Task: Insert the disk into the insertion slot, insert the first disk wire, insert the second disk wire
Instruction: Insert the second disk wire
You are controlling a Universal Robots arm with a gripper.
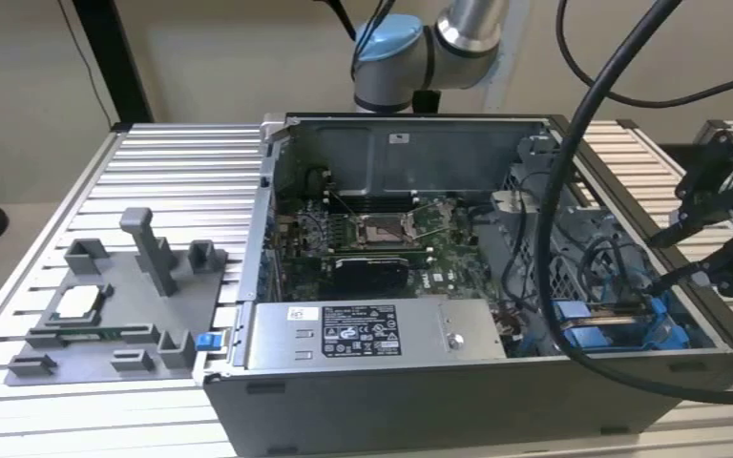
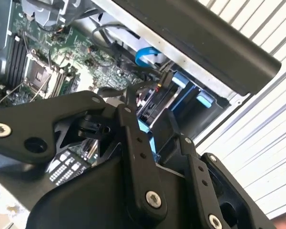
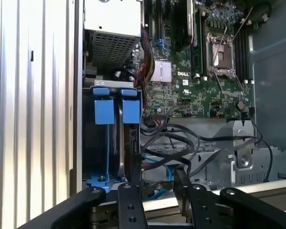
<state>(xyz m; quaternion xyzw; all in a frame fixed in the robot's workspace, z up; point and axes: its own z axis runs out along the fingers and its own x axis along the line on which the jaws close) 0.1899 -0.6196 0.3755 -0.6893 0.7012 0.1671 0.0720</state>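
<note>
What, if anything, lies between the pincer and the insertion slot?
Nothing solid blocks it. The open pincer hangs just off the insertion slot; a bundle of black cables and a blue cable crowd the side next to it.

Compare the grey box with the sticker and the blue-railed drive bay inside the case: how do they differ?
The grey box has a closed metal top with a black-and-white sticker; the drive bay shows bright blue plastic parts. The box lies toward the exterior view's left, the bay toward its right. Both sit inside the open case.
</note>
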